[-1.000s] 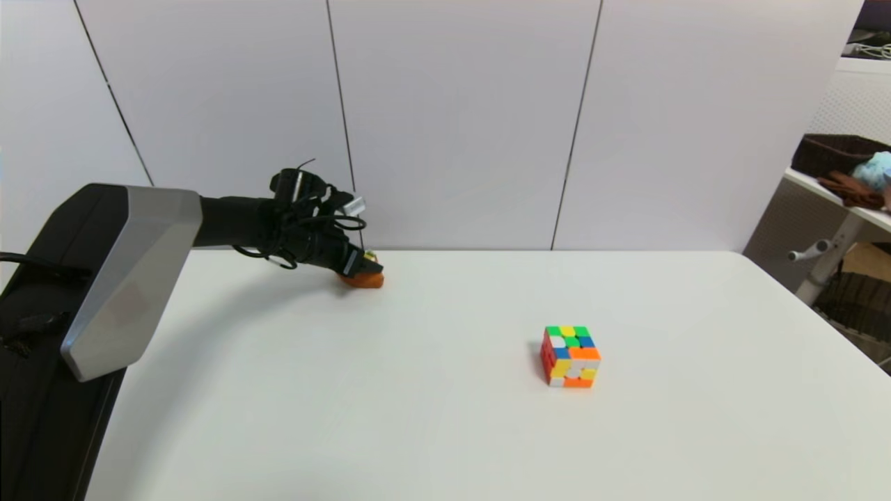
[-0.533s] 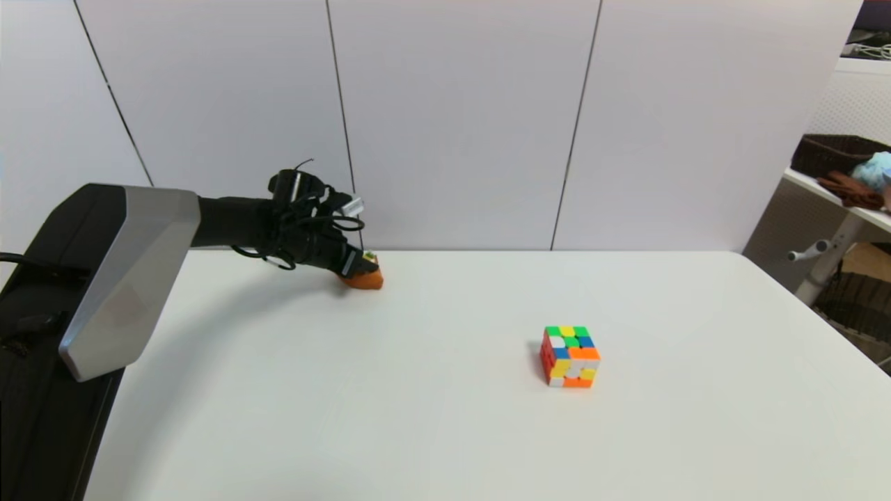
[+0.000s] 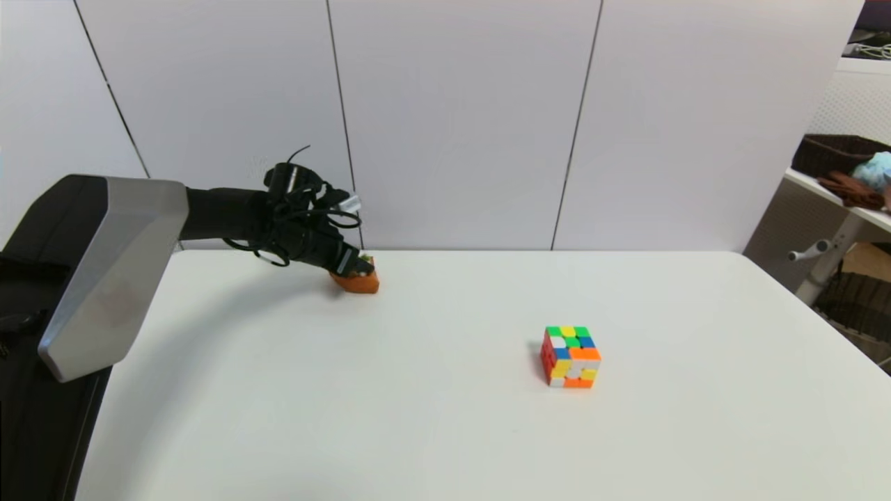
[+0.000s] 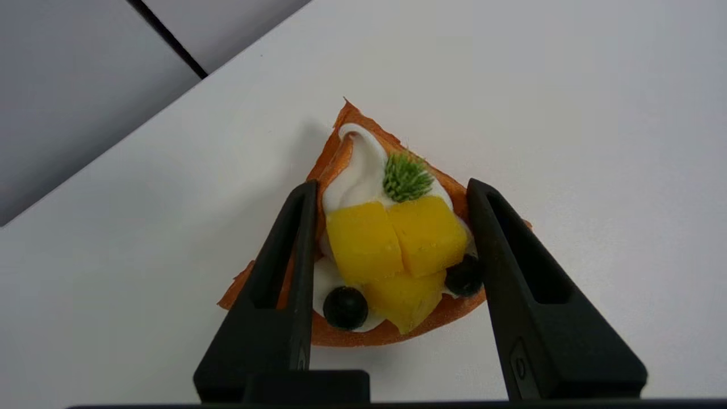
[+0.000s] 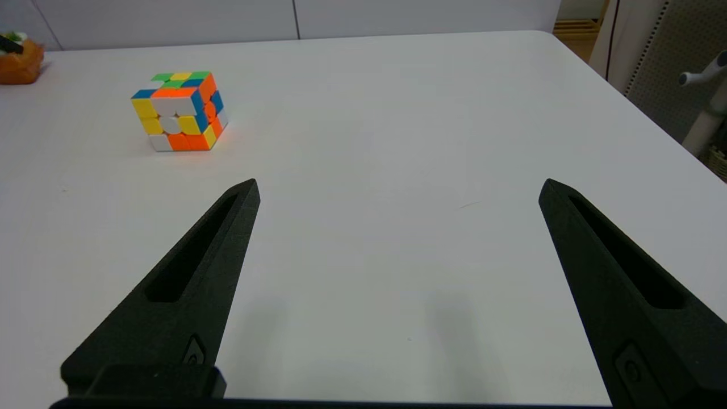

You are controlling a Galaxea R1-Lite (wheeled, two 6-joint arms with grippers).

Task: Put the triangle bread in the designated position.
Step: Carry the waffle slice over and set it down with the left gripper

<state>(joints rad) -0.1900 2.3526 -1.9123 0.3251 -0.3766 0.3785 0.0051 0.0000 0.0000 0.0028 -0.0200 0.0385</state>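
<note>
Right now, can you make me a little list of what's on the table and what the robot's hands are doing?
bread: triangle bread at the table's far left, near the wall
left gripper: fingers on both sides of the bread, pressing its topping
right gripper: open, parked over bare table
cube: puzzle cube right of middle, untouched
table: white

wall: we've got pale grey panels (image 3: 452, 118) behind the table, split by thin dark seams
table: plain white top (image 3: 445, 431), rounded far-right corner, back edge right up against the wall
right side: we see a white shelf (image 3: 846, 202) with a dark basket (image 3: 832, 153), something brown and something light blue on it
light: soft and even, faint shadows on the table
floor: we can't really make it out
</note>
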